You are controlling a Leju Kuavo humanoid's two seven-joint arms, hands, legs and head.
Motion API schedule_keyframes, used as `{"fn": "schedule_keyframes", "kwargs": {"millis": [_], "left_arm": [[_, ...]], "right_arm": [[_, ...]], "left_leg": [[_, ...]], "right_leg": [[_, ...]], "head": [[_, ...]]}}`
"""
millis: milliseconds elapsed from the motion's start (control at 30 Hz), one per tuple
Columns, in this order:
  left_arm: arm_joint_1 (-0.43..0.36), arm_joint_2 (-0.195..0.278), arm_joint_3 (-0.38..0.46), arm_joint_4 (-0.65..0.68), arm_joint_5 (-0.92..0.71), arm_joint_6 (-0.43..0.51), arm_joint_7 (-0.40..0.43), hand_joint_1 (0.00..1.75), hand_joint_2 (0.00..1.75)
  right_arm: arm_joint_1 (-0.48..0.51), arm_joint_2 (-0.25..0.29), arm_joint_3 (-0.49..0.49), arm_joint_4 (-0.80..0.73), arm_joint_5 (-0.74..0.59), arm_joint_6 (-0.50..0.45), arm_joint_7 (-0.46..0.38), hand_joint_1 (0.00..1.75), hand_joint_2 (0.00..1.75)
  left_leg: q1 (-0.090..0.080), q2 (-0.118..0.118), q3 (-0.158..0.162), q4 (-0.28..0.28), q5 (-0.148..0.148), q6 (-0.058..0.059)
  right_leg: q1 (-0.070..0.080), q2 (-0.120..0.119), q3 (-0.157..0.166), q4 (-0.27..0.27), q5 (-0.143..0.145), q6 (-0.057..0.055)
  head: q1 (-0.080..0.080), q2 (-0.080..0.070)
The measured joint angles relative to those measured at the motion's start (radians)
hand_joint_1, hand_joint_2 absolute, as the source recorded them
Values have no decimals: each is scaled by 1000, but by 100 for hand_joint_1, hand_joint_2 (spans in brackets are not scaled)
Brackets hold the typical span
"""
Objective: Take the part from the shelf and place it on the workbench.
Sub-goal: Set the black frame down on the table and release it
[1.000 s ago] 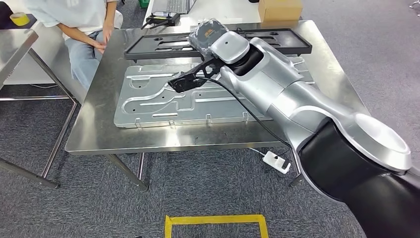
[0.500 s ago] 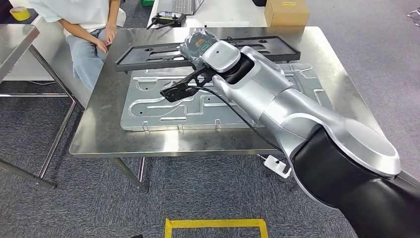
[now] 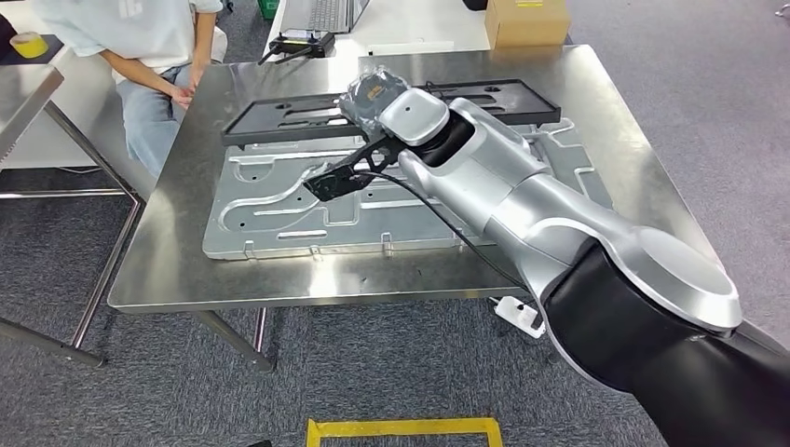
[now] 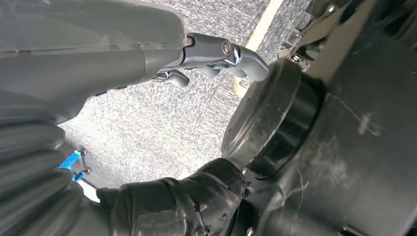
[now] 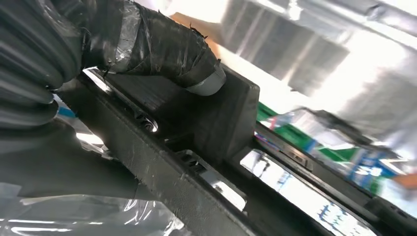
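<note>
A long black slotted part (image 3: 279, 116) stretches across the far side of the steel workbench (image 3: 186, 270), along the far edge of a large silver stamped plate (image 3: 279, 205). My right hand (image 3: 373, 86), wrapped in plastic and tape, grips the part near its middle. In the right wrist view the taped thumb (image 5: 162, 49) presses on a block of the black part (image 5: 221, 118). I cannot tell whether the part touches the bench. My left hand (image 4: 216, 51) hangs over grey carpet, holding nothing, its fingers apart.
A person (image 3: 149, 56) sits at the bench's far left corner, hands near its edge. A cardboard box (image 3: 524, 20) and a laptop (image 3: 321, 11) lie on the table beyond. Another steel table (image 3: 28, 93) stands at left. A yellow floor marking (image 3: 402, 428) lies in front of me.
The whole view has shifted slightly, so the camera moved. My right hand still grips the black part over the far side of the silver plate.
</note>
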Motion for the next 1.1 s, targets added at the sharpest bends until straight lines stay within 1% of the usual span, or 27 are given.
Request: {"fn": "schedule_keyframes", "kwargs": {"millis": [33,67,133,167,200,267,333,367,400,467,500,533,567,600,633,667,700,733,767,833,867,900,933,1000,1033,1067,1100], "left_arm": [[0,-1,0,1,0,0,-1,0,175],[0,-1,0,3,1,-1,-1,0,175],[0,-2,0,7,1,-1,-2,0,175],[-1,-2,0,9,1,-2,-2,0,175],[-2,-2,0,10,1,-2,-2,0,175],[-2,-3,1,12,1,-4,-2,0,175],[-3,-3,1,12,1,-5,-2,0,175],[-3,-4,1,13,1,-6,-2,0,175],[-4,-4,1,14,1,-6,-2,0,175],[-5,-5,1,15,0,-8,-2,0,175],[-5,-5,1,16,0,-8,-1,0,175],[-5,-6,1,16,0,-9,-1,0,175],[-5,-7,1,17,-1,-9,-1,0,175],[-5,-8,1,17,-1,-10,-1,0,175],[-5,-8,1,17,-2,-11,-1,0,175],[-6,-9,1,18,-2,-12,-1,0,175],[-7,-10,1,18,-2,-14,-1,0,175],[-8,-10,1,19,-2,-15,-1,0,175],[-9,-11,1,20,-2,-16,-1,0,175],[-11,-12,1,22,-2,-18,-1,0,175],[-11,-13,1,22,-2,-18,-1,0,175],[-12,-13,1,23,-2,-18,-1,0,175],[-13,-13,2,25,-2,-19,-1,0,175],[-14,-14,2,28,-2,-19,-1,0,175],[-13,-14,2,29,-2,-19,-1,0,175],[-13,-15,2,30,-2,-19,-1,0,175],[-13,-15,2,31,-3,-19,-1,0,175]], "right_arm": [[5,2,0,0,0,1,-2,175,175],[8,4,0,0,0,1,-4,175,175],[11,9,0,0,1,1,-6,175,175],[9,11,0,0,1,1,-7,175,175],[8,12,0,0,2,1,-7,175,175],[8,14,0,0,4,0,-8,175,175],[9,14,0,0,5,-1,-8,175,175],[9,14,0,0,6,-1,-9,175,175],[8,14,0,0,7,-2,-9,175,175],[13,13,0,0,9,-2,-10,175,175],[19,13,0,0,9,-2,-10,175,175],[25,13,0,0,10,-2,-10,175,175],[30,13,0,0,10,-2,-10,175,175],[32,14,0,0,10,-2,-11,175,175],[33,14,0,0,11,-2,-11,175,175],[32,14,0,0,12,-2,-11,175,175],[32,14,0,0,13,-2,-13,175,175],[34,14,0,0,15,-2,-16,175,175],[35,14,0,0,18,-2,-20,175,175],[38,14,0,0,21,-3,-25,175,175],[38,14,0,0,23,-3,-25,175,175],[38,14,0,0,24,-3,-25,175,175],[39,15,0,0,25,-4,-26,175,175],[44,15,0,0,25,-4,-27,175,175],[48,15,0,0,23,-4,-28,175,175],[51,15,0,0,20,-4,-28,175,175],[54,15,0,0,16,-4,-28,175,175]], "left_leg": [[0,0,-15,13,11,0],[0,0,-12,-12,41,2],[-1,0,34,-135,117,8],[-4,0,60,-193,139,12],[-6,0,78,-230,147,16],[-11,-2,89,-249,140,24],[-6,-2,93,-254,139,33],[-4,-2,97,-257,139,38],[-1,-1,101,-260,138,44],[-3,0,107,-260,131,53],[-3,0,110,-259,128,55],[-3,0,115,-259,123,56],[-2,0,120,-258,119,55],[-2,-1,125,-256,114,53],[-2,-2,130,-254,108,50],[-4,-3,132,-249,101,46],[-6,-5,133,-246,96,41],[-8,-5,133,-244,92,36],[-8,-6,133,-243,90,31],[-5,-5,133,-242,85,22],[-4,-3,127,-227,75,16],[-3,-2,110,-193,58,11],[-2,-1,82,-138,34,7],[-1,0,13,-15,-4,2],[-1,0,-11,19,-3,1],[-1,0,-19,15,18,1],[-1,0,-9,-24,54,2]], "right_leg": [[1,1,4,1,-4,-1],[2,2,8,2,-9,0],[2,3,18,6,-20,2],[4,3,21,8,-25,5],[5,4,22,8,-28,9],[8,4,23,5,-32,19],[8,2,21,10,-40,29],[8,1,12,29,-52,34],[8,0,-8,69,-72,38],[6,-1,-79,198,-119,44],[5,-1,-114,255,-132,46],[5,-2,-136,283,-127,46],[4,-2,-140,273,-105,46],[3,-2,-125,226,-67,44],[2,-3,-99,159,-26,41],[3,-3,-71,95,1,38],[4,-3,-49,48,16,34],[6,-2,-37,23,18,31],[8,0,-33,17,12,28],[6,2,-29,11,10,19],[3,2,-25,8,10,13],[1,2,-21,4,9,8],[0,2,-16,3,7,3],[1,3,-8,3,0,-2],[1,3,-3,4,-4,-3],[1,3,3,5,-9,-3],[1,3,9,6,-15,-2]], "head": [[0,0],[0,0],[0,0],[0,0],[0,0],[0,0],[1,0],[2,0],[3,0],[4,0],[4,0],[4,0],[4,0],[4,0],[4,0],[4,0],[3,0],[3,0],[3,0],[3,0],[1,0],[-1,0],[-3,0],[-6,0],[-6,0],[-6,0],[-6,0]]}}
